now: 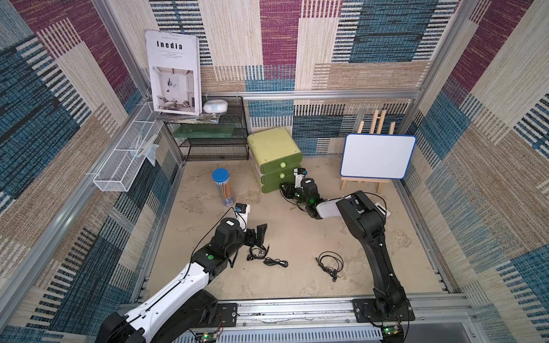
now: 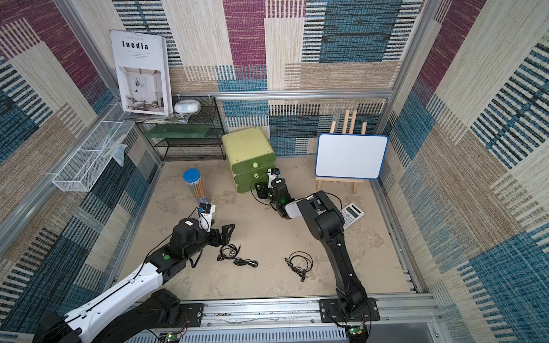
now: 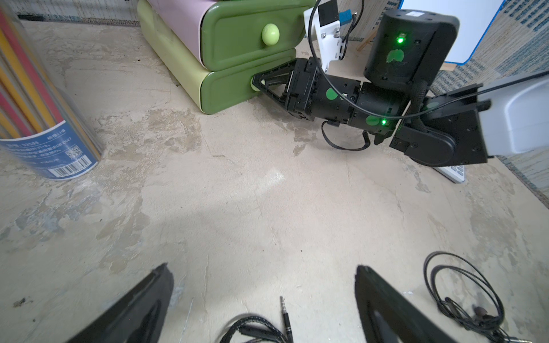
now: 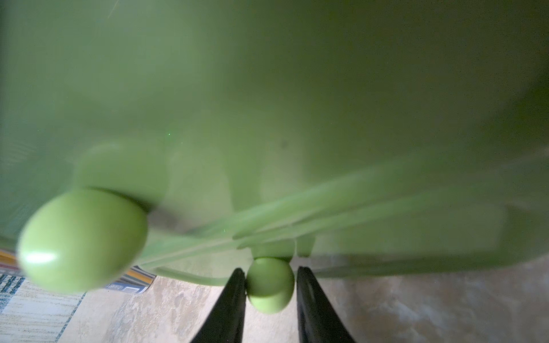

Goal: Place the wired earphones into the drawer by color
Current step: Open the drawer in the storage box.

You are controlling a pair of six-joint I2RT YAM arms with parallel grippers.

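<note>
The right gripper (image 4: 269, 286) is down at the green plastic three-drawer cabinet (image 1: 273, 145), nose up against the front of its bottom drawer (image 3: 228, 92). Its black fingers sit on either side of that drawer's round light-green knob (image 4: 269, 297). One finger is touching the knob and the other looks a hair off it, so honestly I can't tell if it's really clamped. All three drawers look shut in both top views.

The left gripper (image 1: 259, 239) is released, jaws spread wide. It hangs low over the sandy beige floor (image 1: 297, 225), well out in front of the cabinet. Right under it is a tangled black wired earphone bundle (image 1: 255, 252). In the left wrist view its metal jack plug (image 3: 285, 314) lies between the two fingers. A second small black earphone coil (image 1: 274, 262) sits just beside that bundle. A third black earphone set, looped wide (image 1: 329, 264), lies apart from those two, also well in front of the cabinet. Every earphone I can spot is black and lying on the floor.

Other stuff: a clear plastic tube of pencils with a blue lid (image 1: 223, 187) stands near one side of the cabinet. A blue-framed whiteboard on a wooden easel (image 1: 377, 156) stands off to the cabinet's other side.
</note>
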